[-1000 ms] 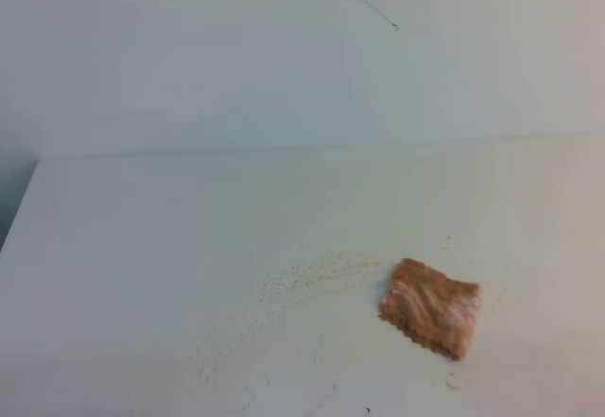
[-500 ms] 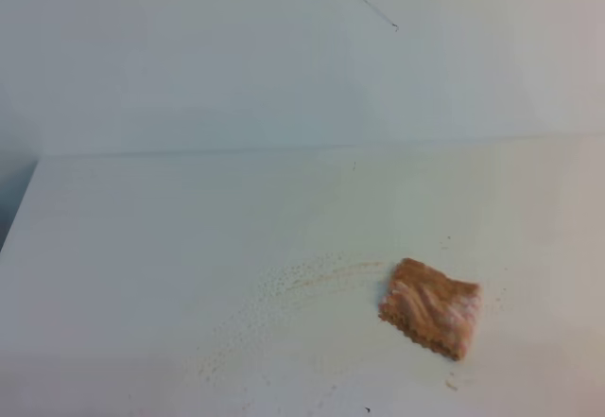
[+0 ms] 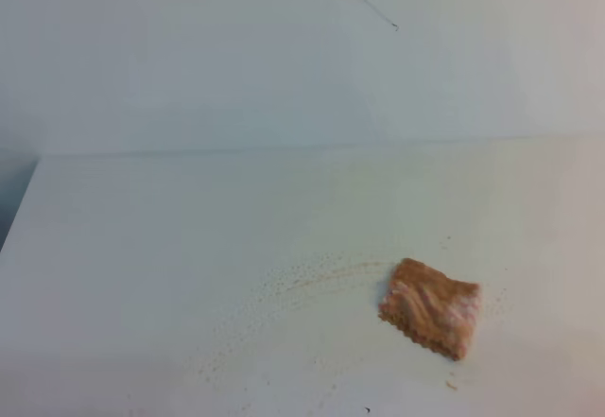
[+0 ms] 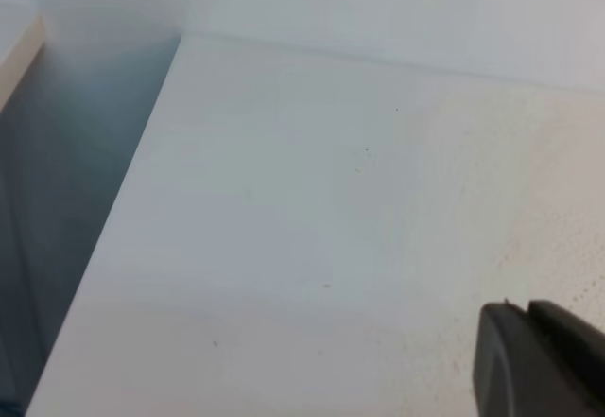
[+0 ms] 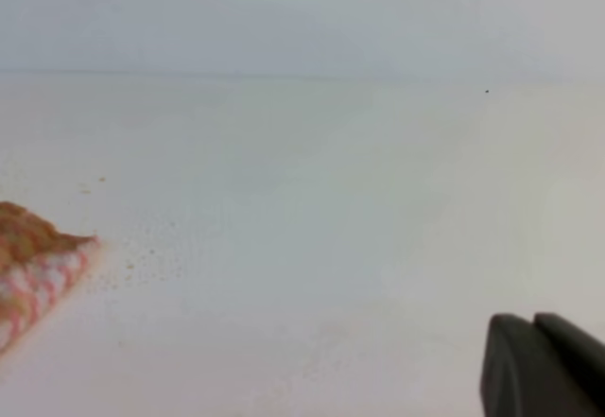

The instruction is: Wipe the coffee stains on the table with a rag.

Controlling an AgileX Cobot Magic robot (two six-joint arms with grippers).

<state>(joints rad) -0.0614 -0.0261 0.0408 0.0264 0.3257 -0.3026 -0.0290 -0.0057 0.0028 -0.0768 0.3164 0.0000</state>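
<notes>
Rag [image 3: 431,306] is seen lying flat on the table [image 3: 142,247], near and right of centre, untouched. Faint coffee stains [image 3: 284,294] stretch from its left edge toward the near left. The right gripper [image 5: 534,365], fingers pressed together on nothing, is judged nearer; the rag lies to its left. The left gripper [image 4: 529,356] also looks closed.

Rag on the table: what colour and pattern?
Pinkish-brown rag with whitish streaks, zigzag edges; clearest in the exterior high view.
</notes>
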